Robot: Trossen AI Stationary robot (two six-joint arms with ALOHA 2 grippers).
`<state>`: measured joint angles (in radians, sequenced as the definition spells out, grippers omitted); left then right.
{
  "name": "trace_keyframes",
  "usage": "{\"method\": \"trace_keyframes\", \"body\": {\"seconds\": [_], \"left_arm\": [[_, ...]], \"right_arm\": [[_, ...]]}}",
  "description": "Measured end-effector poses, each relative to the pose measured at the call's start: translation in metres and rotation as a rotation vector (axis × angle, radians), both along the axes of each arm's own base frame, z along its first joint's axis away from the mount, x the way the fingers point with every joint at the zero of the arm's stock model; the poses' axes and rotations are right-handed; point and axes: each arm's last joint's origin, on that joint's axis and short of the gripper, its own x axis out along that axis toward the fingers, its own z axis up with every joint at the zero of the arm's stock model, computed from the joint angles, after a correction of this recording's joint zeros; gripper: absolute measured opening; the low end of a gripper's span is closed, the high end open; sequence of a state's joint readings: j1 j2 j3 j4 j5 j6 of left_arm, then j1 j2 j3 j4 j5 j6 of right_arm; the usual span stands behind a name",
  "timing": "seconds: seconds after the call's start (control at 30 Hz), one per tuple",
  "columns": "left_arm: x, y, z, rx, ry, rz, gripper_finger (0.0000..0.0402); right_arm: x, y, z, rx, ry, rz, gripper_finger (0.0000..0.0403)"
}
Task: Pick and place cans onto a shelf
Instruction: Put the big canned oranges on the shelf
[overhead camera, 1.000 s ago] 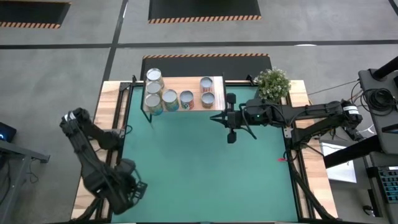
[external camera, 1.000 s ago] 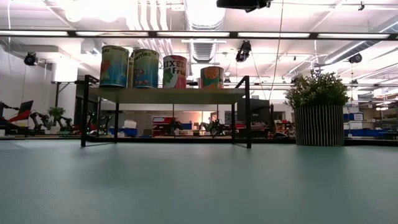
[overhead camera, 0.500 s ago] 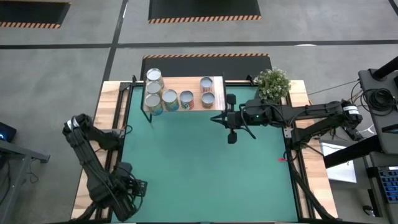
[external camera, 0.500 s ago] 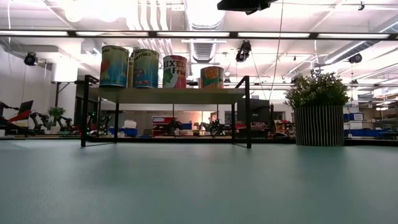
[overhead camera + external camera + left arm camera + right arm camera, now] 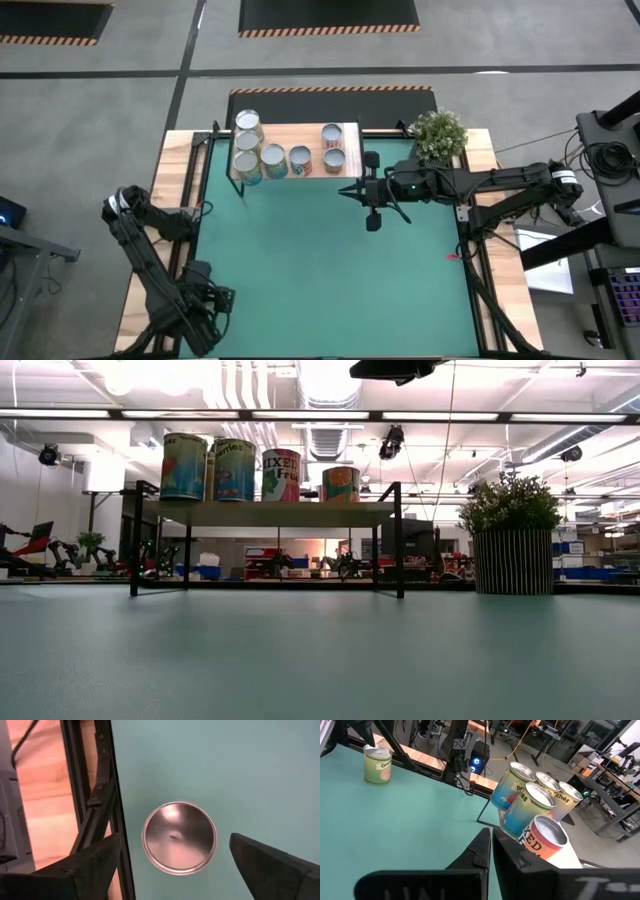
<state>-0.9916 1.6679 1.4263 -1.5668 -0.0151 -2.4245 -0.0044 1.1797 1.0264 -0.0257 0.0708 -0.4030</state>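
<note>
The table (image 5: 330, 260) carries the shelf (image 5: 345, 135) at its far edge, seven cans (image 5: 273, 156) upright on it. Another can (image 5: 179, 837) stands upright near the near left corner, between the left gripper's (image 5: 175, 862) spread fingers. The right gripper (image 5: 491, 852), fingers together, hovers beside the shelf.

We held our left gripper (image 5: 205, 305) low at the near left corner of the worktop, fingers (image 5: 90, 865) spread wide and pointing down. Our right gripper (image 5: 371, 190) reached across from the right edge toward the far middle, fingers (image 5: 480, 852) pressed together.
</note>
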Motion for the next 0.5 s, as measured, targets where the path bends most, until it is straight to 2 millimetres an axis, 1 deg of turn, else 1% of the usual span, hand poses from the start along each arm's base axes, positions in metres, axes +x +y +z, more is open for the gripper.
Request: {"method": "trace_keyframes", "body": {"seconds": [0.23, 0.5], "left_arm": [[0.000, -0.002, -0.016, -0.025, -0.010, -0.001, 0.0354], [-0.001, -0.003, -0.029, -0.045, 0.000, 0.002, 0.0354]], "right_arm": [[0.000, 0.000, 0.000, 0.000, 0.002, 0.000, 0.0009], [0.000, 0.000, -0.001, 0.002, 0.008, -0.001, 0.0009]]}}
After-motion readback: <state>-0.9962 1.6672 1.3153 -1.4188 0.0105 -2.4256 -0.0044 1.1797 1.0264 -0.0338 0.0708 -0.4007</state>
